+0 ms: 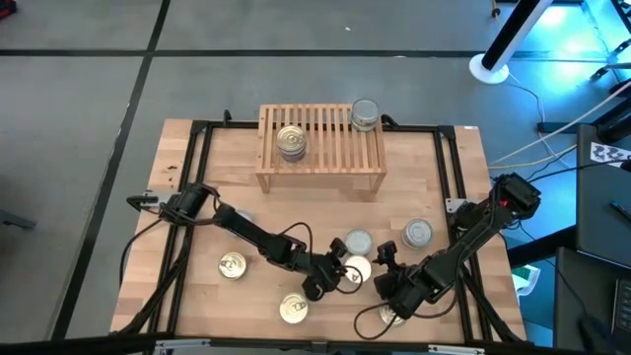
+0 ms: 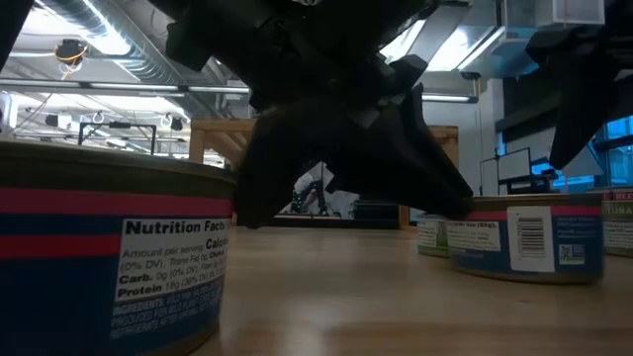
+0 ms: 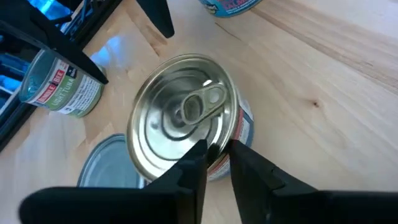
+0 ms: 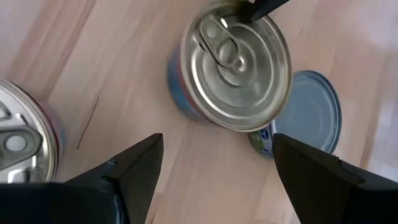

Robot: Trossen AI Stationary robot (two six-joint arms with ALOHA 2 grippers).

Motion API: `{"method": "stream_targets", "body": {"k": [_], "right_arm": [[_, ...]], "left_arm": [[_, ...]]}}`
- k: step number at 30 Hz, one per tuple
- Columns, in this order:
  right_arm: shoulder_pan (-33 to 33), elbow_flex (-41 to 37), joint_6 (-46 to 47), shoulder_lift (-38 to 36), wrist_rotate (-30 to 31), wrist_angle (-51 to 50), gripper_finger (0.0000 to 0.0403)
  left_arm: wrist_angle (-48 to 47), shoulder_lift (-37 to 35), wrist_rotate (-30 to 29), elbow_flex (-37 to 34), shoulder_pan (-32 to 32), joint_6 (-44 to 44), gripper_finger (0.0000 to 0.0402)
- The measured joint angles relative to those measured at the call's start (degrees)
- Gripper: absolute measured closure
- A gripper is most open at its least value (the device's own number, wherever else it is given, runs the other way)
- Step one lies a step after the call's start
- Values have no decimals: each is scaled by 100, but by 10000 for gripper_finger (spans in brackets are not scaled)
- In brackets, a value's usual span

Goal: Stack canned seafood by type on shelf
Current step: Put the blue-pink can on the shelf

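Near the desk's front edge, the left hand (image 3: pixel 214 163) pinches the rim of a gold-lidded can (image 3: pixel 186 115), fingers nearly together, while the right hand (image 4: pixel 214 165) waits spread apart beside it; next likely comes lifting it to the shelf (image 1: pixel 320 148).

wooden table (image 1: pixel 434 187) | grey floor (image 1: pixel 79 99) | white stand base (image 1: pixel 490 67)

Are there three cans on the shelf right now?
No. The high view shows only two cans on the shelf: a gold-lidded can on its left part and a grey-lidded can at its back right corner.
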Motion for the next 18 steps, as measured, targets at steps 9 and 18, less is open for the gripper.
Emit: {"method": "stream_targets", "body": {"k": [9, 18], "right_arm": [[0, 0, -7, 0, 32, 99, 100], [-8, 0, -893, 0, 604, 254, 100]], "left_arm": [[-77, -4, -58, 2, -66, 1, 384], [-184, 8, -12, -8, -69, 1, 400]]}}
